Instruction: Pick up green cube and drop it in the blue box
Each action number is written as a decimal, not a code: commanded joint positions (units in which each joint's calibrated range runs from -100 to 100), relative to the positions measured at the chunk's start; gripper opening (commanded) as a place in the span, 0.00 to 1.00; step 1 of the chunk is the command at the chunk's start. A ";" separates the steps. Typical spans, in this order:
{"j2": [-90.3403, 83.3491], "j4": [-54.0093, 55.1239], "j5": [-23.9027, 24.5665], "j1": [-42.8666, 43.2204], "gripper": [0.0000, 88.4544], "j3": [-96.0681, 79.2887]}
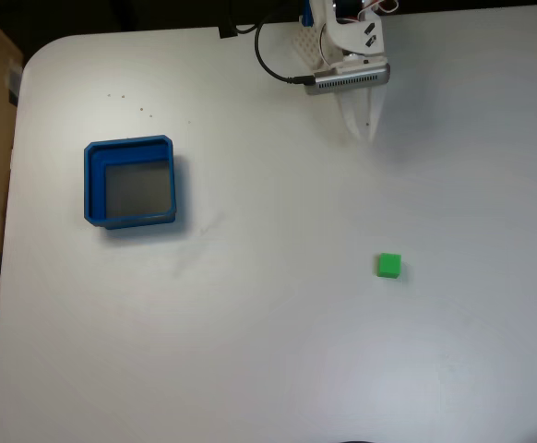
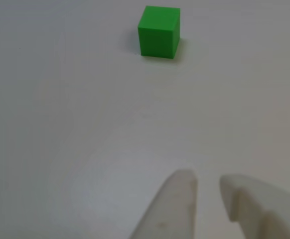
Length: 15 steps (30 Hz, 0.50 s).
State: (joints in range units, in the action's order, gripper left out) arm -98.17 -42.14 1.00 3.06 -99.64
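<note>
The green cube [image 1: 388, 266] rests alone on the white table, right of centre in the fixed view. In the other view the cube [image 2: 159, 31] lies near the top edge, well ahead of my fingertips. My gripper [image 1: 363, 129] hangs at the table's far side, some way beyond the cube, its white fingers pointing toward it. Its two fingertips [image 2: 185, 181] stand nearly together with only a narrow slit between them, and the gripper [image 2: 207, 180] holds nothing. The blue box [image 1: 91, 185] sits at the left of the table, its grey floor bare.
The white table [image 1: 268, 351] has a rounded far-left corner and a brown surface beyond its left edge. A black cable [image 1: 270, 63] loops by the arm's base at the far side. A few tiny dark specks [image 1: 142, 112] lie beyond the box.
</note>
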 commanded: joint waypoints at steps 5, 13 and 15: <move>-0.91 0.98 -0.10 -0.24 0.01 -0.09; -0.91 1.06 0.15 0.05 0.01 -0.09; -0.91 1.06 0.20 0.12 0.01 -0.09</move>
State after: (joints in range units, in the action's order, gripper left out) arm -98.17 -42.14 1.00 3.06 -99.64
